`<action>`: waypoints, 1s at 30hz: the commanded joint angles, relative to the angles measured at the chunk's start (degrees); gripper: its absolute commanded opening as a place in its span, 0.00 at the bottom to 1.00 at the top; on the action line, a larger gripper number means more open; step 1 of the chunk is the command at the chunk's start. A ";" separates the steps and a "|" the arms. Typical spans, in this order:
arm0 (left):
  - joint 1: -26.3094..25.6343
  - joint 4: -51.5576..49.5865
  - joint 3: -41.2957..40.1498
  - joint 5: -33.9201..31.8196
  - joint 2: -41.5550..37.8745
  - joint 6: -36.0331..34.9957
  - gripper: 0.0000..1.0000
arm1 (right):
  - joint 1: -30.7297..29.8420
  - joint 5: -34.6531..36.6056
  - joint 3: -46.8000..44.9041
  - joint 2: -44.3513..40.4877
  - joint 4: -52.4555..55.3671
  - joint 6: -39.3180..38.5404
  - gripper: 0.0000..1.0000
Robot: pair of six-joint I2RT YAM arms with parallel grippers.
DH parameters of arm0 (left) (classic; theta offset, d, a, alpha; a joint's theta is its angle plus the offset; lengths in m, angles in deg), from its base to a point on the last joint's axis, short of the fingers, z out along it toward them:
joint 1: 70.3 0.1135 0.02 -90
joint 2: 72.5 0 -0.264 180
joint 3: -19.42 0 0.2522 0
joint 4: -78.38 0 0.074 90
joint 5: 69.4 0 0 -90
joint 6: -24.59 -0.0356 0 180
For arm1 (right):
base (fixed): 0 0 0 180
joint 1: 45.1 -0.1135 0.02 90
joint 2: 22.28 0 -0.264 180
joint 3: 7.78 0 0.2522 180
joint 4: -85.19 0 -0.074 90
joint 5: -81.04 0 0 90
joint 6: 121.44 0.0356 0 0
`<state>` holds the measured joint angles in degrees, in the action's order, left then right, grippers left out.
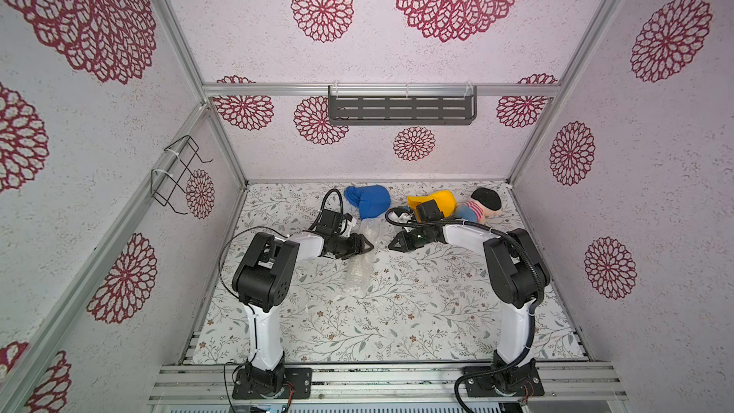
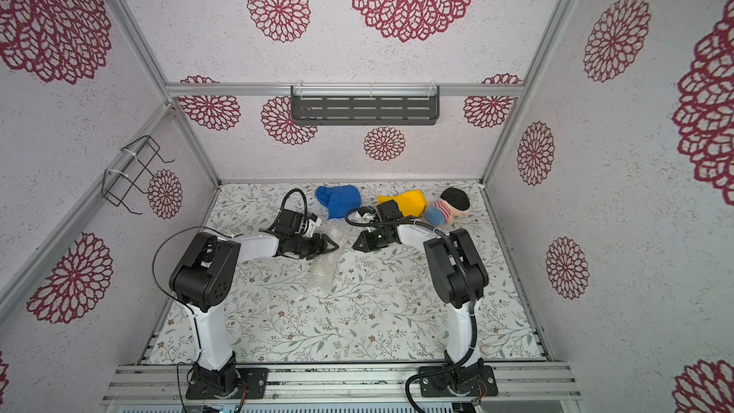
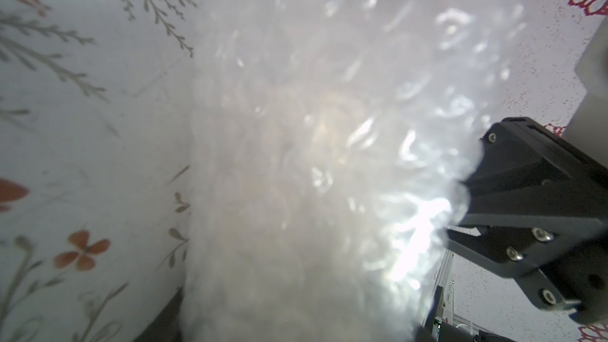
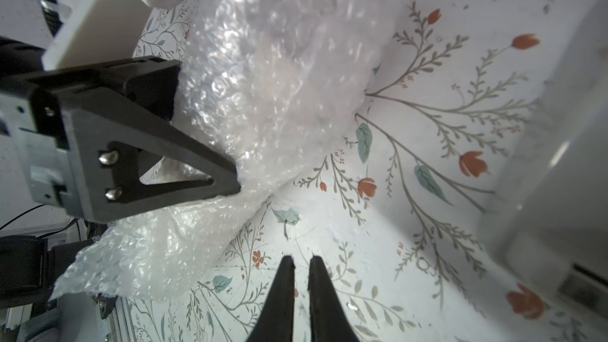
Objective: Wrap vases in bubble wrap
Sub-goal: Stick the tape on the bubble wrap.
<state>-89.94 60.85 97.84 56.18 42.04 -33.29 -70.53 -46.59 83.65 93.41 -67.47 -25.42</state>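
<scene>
Floral-papered walls close in a counter (image 1: 397, 311) covered with a leafy print. Left of its middle lies the bubble wrap (image 1: 358, 270), rolled into a long, loose bundle. The vase is presumably inside, though the cloudy plastic hides it. The left end effector (image 4: 235, 180) is clamped across the bundle's body, fingers wide apart. The right end effector (image 4: 301, 259) sits near it, apart, its fingers nearly together and empty. The sheet looks light, soft and slippery, so a pinch grips film only. A vase within would be stiff, heavier and fragile, so the better hold is probably a gentle one across the body, through the padding.
</scene>
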 commanded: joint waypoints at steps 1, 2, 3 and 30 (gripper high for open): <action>-0.50 -0.62 0.64 1.24 0.87 -1.16 0.00 | -0.93 0.09 4.11 2.35 -0.04 0.04 0.13; -0.61 -0.62 0.64 1.22 0.79 -1.17 0.00 | -1.15 0.10 5.15 3.20 0.23 -0.03 0.13; -0.59 -0.62 0.60 1.17 0.73 -1.16 0.00 | -1.44 0.10 6.50 4.24 0.76 -0.01 0.12; -0.58 -0.98 0.55 0.58 0.37 -1.28 0.00 | -1.73 6.76 1.59 1.12 -0.58 1.41 0.10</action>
<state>-89.99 60.81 97.84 56.13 42.02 -33.38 -72.11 -38.96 84.57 97.24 -66.33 -24.77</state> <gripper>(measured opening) 0.636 0.100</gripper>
